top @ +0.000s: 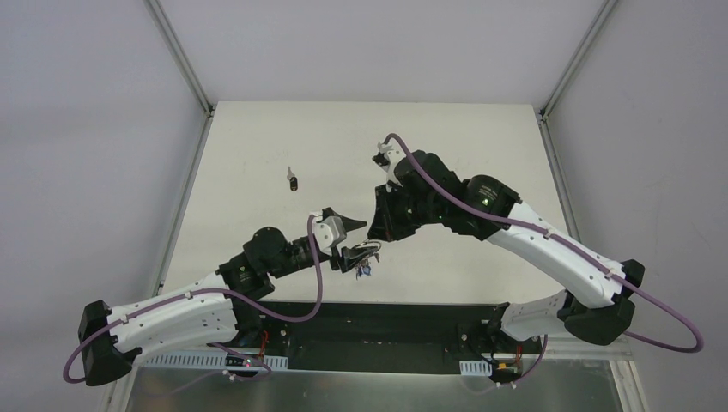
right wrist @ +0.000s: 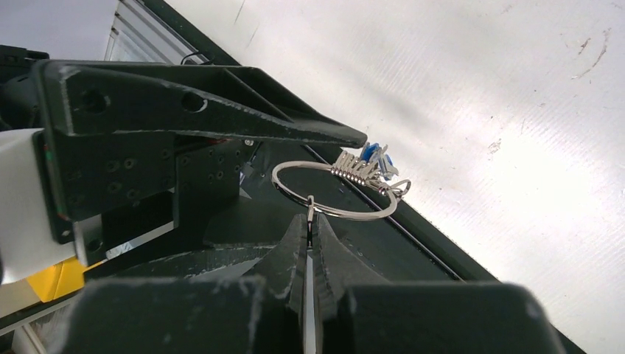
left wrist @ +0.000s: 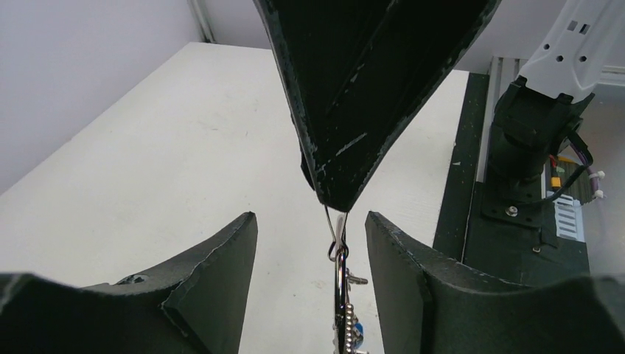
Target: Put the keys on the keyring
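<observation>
My right gripper (right wrist: 311, 221) is shut on the thin head of a small silver key (right wrist: 311, 207). That key hooks the keyring (right wrist: 289, 191), which hangs level just beyond the fingertips. More keys, one with a blue head (right wrist: 374, 156), bunch at the ring's far side. My left gripper (left wrist: 311, 217) is open. The ring (left wrist: 339, 284) hangs edge-on between its fingers, nearer the right one and touching neither. The blue key (left wrist: 358, 329) shows low in that view. In the top view both grippers meet mid-table, left (top: 350, 242) and right (top: 375, 233), with the keys (top: 365, 260) hanging below.
A small dark object with a silver tip (top: 293, 180) lies on the white table (top: 257, 137) to the far left of the grippers. A black strip (top: 395, 313) runs along the table's near edge by the arm bases.
</observation>
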Available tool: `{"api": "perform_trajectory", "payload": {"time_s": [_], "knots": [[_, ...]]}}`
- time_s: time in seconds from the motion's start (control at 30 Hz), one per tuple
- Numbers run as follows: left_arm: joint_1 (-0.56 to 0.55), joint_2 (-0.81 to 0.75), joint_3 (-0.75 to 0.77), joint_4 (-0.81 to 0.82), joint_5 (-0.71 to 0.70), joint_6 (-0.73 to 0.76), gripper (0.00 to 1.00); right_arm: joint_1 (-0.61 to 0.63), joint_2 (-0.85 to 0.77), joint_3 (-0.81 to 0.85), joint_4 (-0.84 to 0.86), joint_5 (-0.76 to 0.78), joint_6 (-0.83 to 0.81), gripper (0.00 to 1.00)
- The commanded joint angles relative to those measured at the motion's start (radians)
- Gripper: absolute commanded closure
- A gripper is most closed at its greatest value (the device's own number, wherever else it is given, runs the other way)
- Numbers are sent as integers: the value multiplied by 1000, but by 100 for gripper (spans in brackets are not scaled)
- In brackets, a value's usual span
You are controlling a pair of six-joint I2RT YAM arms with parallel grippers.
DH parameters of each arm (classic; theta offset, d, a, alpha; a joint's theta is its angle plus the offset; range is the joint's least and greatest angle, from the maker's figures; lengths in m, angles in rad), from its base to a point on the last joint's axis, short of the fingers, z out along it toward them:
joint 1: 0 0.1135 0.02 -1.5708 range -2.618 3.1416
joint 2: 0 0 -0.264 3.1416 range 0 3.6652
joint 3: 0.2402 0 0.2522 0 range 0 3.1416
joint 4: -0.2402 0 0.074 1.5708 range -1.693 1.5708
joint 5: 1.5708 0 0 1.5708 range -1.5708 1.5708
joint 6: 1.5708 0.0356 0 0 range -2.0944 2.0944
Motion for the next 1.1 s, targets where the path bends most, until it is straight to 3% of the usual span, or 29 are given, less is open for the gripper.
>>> {"api": "perform_trajectory", "payload": {"time_s": [0.0,0.27,0.6,0.73,0.93,1.03,1.07], "knots": [[4,-1,-6,95,1,26,46,6,4,49,1,27,21,100],[4,17,-5,94,10,30,63,7,0,43,20,32,29,100],[4,11,-10,80,4,26,62,7,-19,37,32,36,32,100],[4,11,-10,80,-1,21,67,6,-24,33,34,37,33,100],[4,13,3,83,-14,11,81,6,-24,25,33,33,31,100],[4,14,17,85,-4,-1,100,6,-25,18,31,40,27,100],[4,12,17,92,1,-4,100,6,-24,15,31,43,25,100]]}}
